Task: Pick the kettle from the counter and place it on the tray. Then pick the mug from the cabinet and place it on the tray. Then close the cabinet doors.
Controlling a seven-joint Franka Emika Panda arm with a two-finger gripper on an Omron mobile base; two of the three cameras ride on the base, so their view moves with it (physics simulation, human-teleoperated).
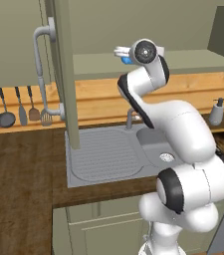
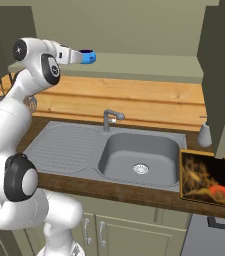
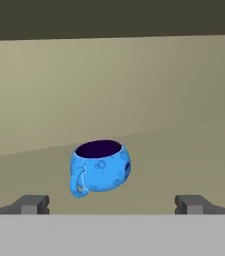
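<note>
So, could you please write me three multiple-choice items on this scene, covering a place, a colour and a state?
1. Where is the mug?
A. in the sink
B. on the cabinet shelf
C. on the tray

2. What colour is the mug?
A. red
B. white
C. blue

3. How is the tool?
A. open
B. shut on the mug
C. shut, empty

Answers:
1 B: it stands upright on the olive shelf.
2 C: it is bright blue outside and dark inside.
3 A: the fingertips sit wide apart, with the mug ahead of them and untouched.
</note>
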